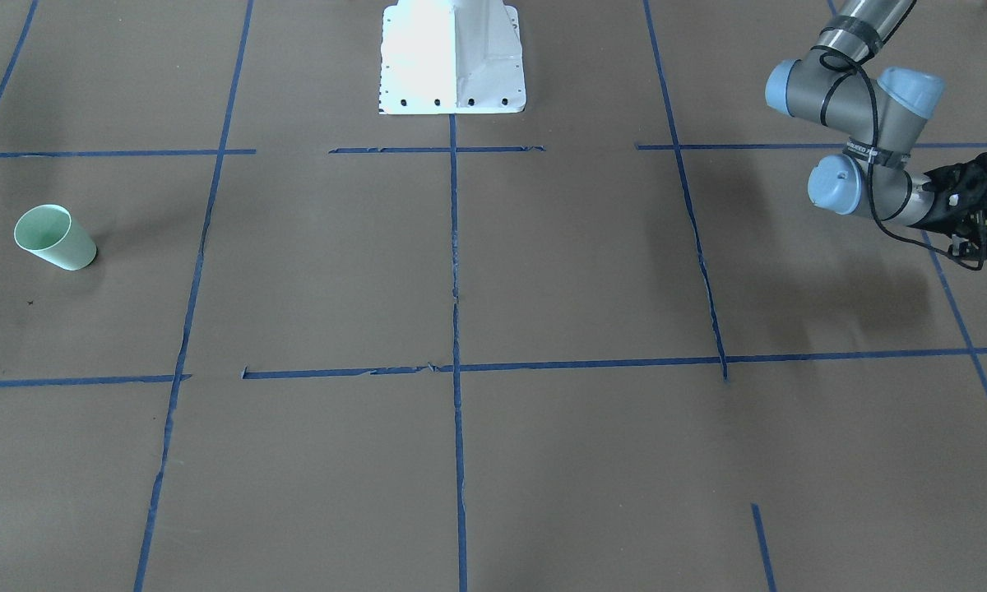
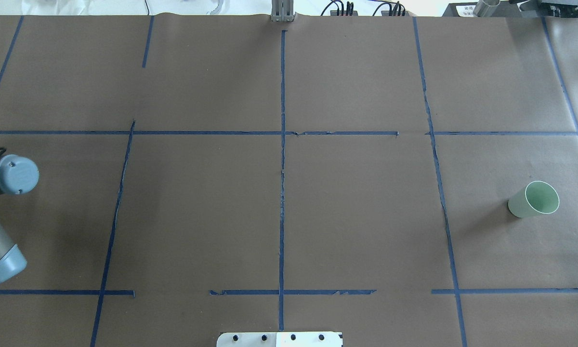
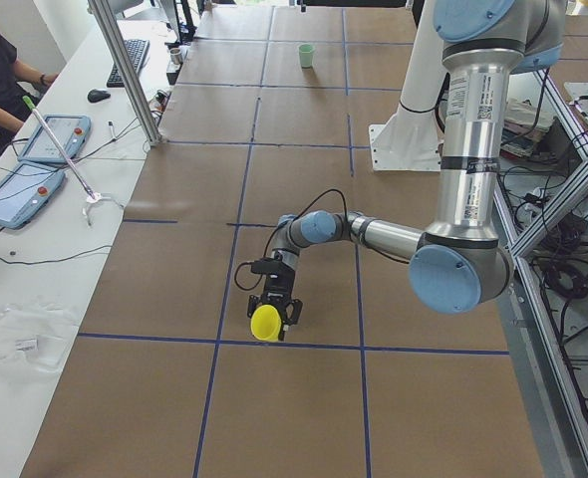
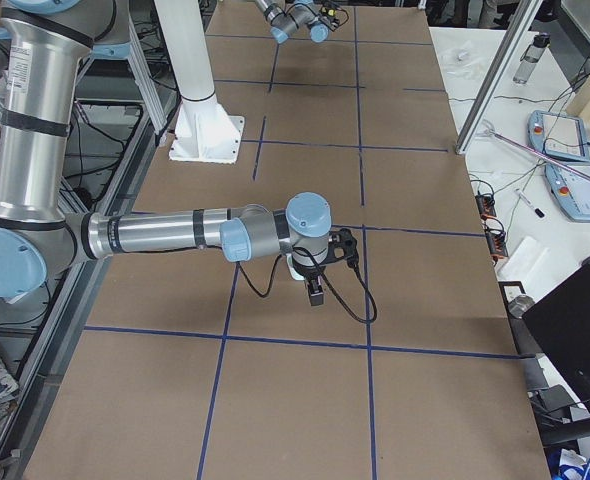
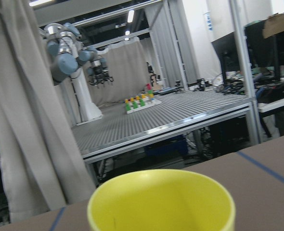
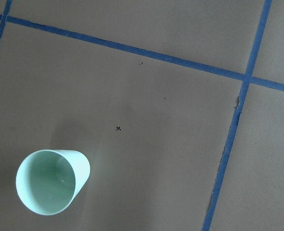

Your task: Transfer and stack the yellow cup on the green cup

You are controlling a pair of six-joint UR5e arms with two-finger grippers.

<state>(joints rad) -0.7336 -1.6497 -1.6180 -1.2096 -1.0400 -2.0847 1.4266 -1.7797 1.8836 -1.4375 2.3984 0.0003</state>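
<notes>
Brown paper (image 2: pixel 197 207) crossed by blue tape lines (image 2: pixel 282 193) is being used as the work surface. One yellow cup (image 3: pixel 265 324) is being gripped at the tip of the left gripper (image 3: pixel 279 309), whose fingers are being pressed against the cup's wall; the cup is being held clear of the paper. Nothing is being carried inside it, as the left wrist view shows.

With the overhead view read as a clock face, 12 at the far edge, the left arm (image 2: pixel 0 241) is being seen at 9 o'clock. One green cup (image 2: pixel 533 200) is being seen upright at 3 o'clock, well apart from the yellow cup. It is being shown empty by the right wrist view. In that view one small black x mark (image 6: pixel 118 128) is being seen on the paper at about 1 o'clock from the green cup.

The right gripper (image 4: pixel 316 295) is being held near and above the green cup, pointing down; it is fully open.

Two tablets (image 3: pixel 53 137) are being kept on the side bench (image 3: pixel 35 289). Printed bands on the left arm are too small to be read.
</notes>
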